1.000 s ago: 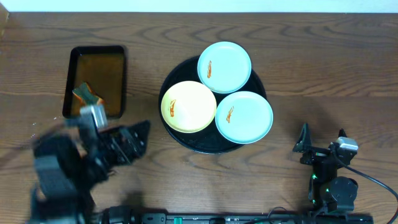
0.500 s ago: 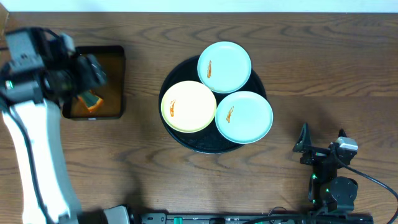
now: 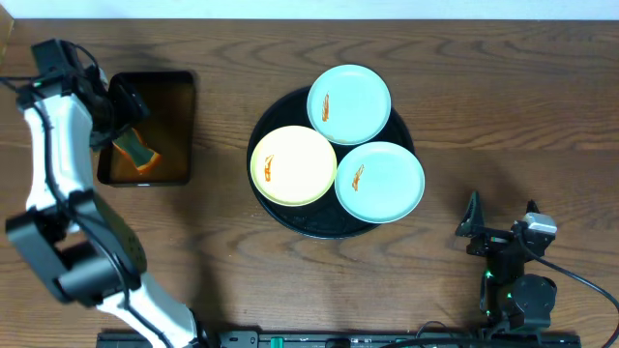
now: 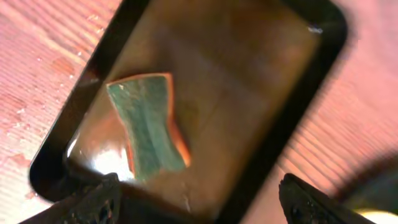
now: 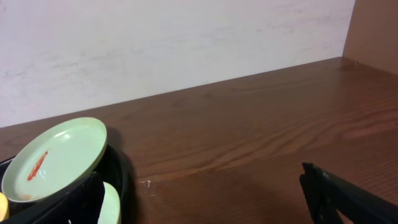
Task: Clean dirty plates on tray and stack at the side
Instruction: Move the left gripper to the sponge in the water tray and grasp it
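Left gripper: Your left gripper hung over the rectangular tray at the table's far left, its jaws spread wide with nothing between them.
Rectangular tray: In your left wrist view, the black rectangular tray held a shallow brown liquid.
Sponge: A green sponge with orange edges lay in that liquid toward the tray's near end, below the gripper and apart from its fingertips.
Round tray: The round black tray sat at the middle of the wooden table, well apart from the rectangular one.
Yellow plate: The yellow plate lay on the round tray's left side, with an orange-red smear left of its centre.
Mint plates: The upper mint plate sat at the tray's far edge and the lower mint plate at its right edge. Each carried an orange-red smear and lay close against the yellow one.
Right gripper: Your right gripper rested at the near right, well apart from the round tray, with its jaws fully apart and empty.
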You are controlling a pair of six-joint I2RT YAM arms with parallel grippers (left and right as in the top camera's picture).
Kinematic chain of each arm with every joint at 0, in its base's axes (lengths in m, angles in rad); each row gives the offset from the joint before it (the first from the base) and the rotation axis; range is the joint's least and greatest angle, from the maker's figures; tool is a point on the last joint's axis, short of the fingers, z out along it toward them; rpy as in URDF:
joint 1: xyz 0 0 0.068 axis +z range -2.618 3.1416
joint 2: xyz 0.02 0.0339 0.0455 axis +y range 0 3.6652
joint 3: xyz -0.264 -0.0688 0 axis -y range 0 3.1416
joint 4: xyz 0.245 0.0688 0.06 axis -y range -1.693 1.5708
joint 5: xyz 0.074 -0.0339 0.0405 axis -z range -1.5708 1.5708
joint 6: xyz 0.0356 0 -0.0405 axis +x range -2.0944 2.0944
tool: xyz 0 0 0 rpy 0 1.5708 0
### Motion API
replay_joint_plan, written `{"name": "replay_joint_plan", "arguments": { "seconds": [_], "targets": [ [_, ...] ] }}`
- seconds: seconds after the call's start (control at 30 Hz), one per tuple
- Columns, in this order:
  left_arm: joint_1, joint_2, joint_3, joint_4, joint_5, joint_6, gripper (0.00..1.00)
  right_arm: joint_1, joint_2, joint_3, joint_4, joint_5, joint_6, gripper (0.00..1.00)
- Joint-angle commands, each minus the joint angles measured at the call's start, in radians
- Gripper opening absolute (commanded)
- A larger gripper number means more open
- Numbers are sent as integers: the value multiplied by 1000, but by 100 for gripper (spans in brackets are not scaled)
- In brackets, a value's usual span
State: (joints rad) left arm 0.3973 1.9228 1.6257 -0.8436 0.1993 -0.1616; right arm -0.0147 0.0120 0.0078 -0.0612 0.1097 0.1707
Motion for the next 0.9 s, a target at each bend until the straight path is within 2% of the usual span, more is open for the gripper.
{"name": "replay_joint_plan", "arguments": {
  "seconds": [0.0,0.23,0.33,0.67,0.87],
  "targets": [
    [2,85,10,19,-151,-114,82,-4,-5,-2,-2,10,-11,99],
    [2,180,10,58,-209,-128,81,-4,-5,-2,-2,10,-11,99],
    [2,201,8,68,-208,-129,73,-4,-5,-2,-2,10,-11,99],
    [-1,260,6,101,-208,-129,71,-4,-5,-2,-2,10,-11,99],
    [-2,263,-1,117,-208,-128,63,-4,-5,-2,-2,10,-11,99]
  ]
}}
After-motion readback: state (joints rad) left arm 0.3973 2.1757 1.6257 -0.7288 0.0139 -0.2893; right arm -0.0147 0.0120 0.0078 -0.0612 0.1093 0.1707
